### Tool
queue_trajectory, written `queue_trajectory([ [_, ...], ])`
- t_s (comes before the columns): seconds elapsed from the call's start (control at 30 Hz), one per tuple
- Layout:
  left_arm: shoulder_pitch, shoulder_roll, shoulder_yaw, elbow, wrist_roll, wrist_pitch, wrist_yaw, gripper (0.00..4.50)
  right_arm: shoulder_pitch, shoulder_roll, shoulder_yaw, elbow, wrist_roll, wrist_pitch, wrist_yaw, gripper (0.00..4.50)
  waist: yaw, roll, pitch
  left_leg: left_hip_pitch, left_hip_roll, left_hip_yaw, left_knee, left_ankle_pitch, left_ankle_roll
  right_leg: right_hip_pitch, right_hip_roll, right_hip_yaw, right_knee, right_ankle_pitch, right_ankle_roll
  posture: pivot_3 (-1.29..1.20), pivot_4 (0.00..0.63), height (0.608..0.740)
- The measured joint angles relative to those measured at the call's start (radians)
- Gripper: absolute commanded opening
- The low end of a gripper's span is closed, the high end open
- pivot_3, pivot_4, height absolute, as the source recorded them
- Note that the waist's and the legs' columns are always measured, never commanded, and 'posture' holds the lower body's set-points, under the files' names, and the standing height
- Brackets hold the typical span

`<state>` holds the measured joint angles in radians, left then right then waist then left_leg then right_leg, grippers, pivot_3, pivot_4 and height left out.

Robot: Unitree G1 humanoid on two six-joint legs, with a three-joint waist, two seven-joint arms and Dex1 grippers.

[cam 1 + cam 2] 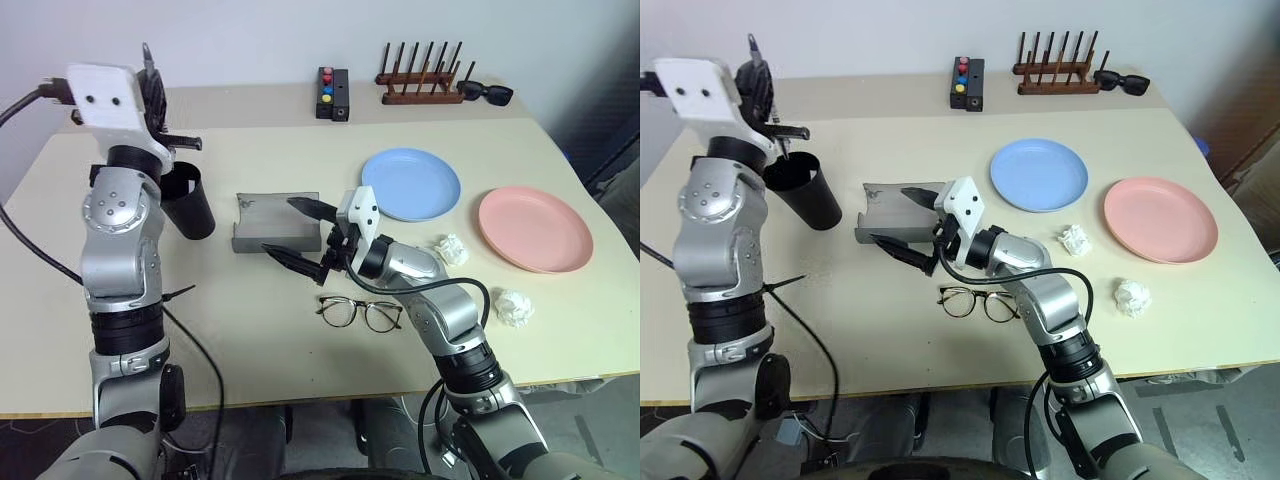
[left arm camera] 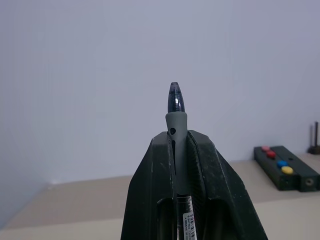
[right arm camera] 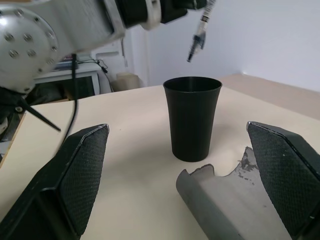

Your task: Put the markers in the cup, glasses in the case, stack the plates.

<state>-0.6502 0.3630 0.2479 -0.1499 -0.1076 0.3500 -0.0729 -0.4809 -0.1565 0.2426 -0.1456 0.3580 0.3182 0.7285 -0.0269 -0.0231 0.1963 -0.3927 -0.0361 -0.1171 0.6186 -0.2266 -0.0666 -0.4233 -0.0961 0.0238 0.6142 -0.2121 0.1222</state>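
My left gripper point(image 2: 176, 137) is shut on a marker point(image 3: 199, 37), raised above the black cup point(image 1: 190, 205); the marker's dark tip hangs just over the cup's rim. The cup stands upright on the table's left side. My right gripper point(image 1: 279, 226) is wide open and well above the table by the open grey case point(image 1: 262, 216), with nothing between its fingers. The wire-framed glasses point(image 1: 360, 313) lie on the table near the front edge, beside my right forearm. The light blue plate point(image 1: 411, 183) and the pink plate point(image 1: 534, 228) lie side by side to the right, apart.
Two crumpled white paper balls point(image 1: 452, 249) point(image 1: 513, 307) lie near the plates. At the back stand a black box with coloured buttons point(image 1: 332, 93), a wooden peg rack point(image 1: 420, 85) and black sunglasses point(image 1: 487, 94).
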Motion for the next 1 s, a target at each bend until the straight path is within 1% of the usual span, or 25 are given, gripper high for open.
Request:
queue_trajectory([
  [0.1, 0.001, 0.000, -0.001, 0.066, 0.014, -0.055, 0.000, 0.04, 0.000, 0.000, -0.003, 0.000, 0.000, 0.000, -0.008, 4.50, 0.003, 0.000, 0.000, 0.000, 0.000, 0.000, 0.000, 0.000, 0.000, 0.000, 0.000, 0.000, 0.000, 0.000, 0.000, 0.00, 0.150, 0.739],
  [0.3, 0.037, 0.000, 0.003, 0.136, 0.040, -0.124, 0.032, 0.04, 0.000, 0.000, -0.010, 0.000, 0.000, 0.000, -0.017, 4.50, 0.008, 0.000, 0.000, 0.000, 0.000, 0.000, 0.000, 0.000, 0.000, 0.000, 0.000, 0.000, 0.000, 0.000, 0.000, 0.00, 0.150, 0.739],
  [0.73, 0.105, -0.019, 0.003, 0.152, 0.039, -0.145, 0.050, 0.04, 0.000, 0.001, -0.016, 0.000, 0.002, 0.000, -0.016, 4.50, 0.008, 0.000, 0.000, 0.000, 0.000, 0.000, 0.000, 0.000, 0.000, 0.000, 0.000, 0.000, 0.000, 0.000, 0.000, 0.00, 0.150, 0.739],
  [0.8, 0.105, -0.021, 0.003, 0.152, 0.039, -0.144, 0.055, 0.85, 0.000, 0.001, -0.016, 0.000, 0.002, 0.000, -0.016, 4.50, 0.008, 0.000, 0.000, 0.000, 0.000, 0.000, 0.000, 0.000, 0.000, 0.000, 0.000, 0.000, 0.000, 0.000, 0.000, 0.00, 0.150, 0.739],
  [0.83, 0.105, -0.022, 0.003, 0.152, 0.038, -0.144, 0.056, 1.18, 0.000, 0.001, -0.016, 0.000, 0.002, 0.000, -0.016, 4.50, 0.008, 0.000, 0.000, 0.000, 0.000, 0.000, 0.000, 0.000, 0.000, 0.000, 0.000, 0.000, 0.000, 0.000, 0.000, 0.00, 0.150, 0.739],
  [0.9, 0.105, -0.026, 0.003, 0.152, 0.038, -0.142, 0.059, 2.07, 0.000, 0.001, -0.016, 0.000, 0.003, 0.000, -0.015, 4.50, 0.008, 0.000, 0.000, 0.000, 0.000, 0.000, 0.000, 0.000, 0.000, 0.000, 0.000, 0.000, 0.000, 0.000, 0.000, 0.00, 0.150, 0.739],
  [1.0, 0.106, -0.033, 0.003, 0.152, 0.038, -0.141, 0.067, 2.07, 0.000, 0.001, -0.016, 0.000, 0.003, 0.000, -0.015, 4.50, 0.008, 0.000, 0.000, 0.000, 0.000, 0.000, 0.000, 0.000, 0.000, 0.000, 0.000, 0.000, 0.000, 0.000, 0.000, 0.00, 0.150, 0.739],
])
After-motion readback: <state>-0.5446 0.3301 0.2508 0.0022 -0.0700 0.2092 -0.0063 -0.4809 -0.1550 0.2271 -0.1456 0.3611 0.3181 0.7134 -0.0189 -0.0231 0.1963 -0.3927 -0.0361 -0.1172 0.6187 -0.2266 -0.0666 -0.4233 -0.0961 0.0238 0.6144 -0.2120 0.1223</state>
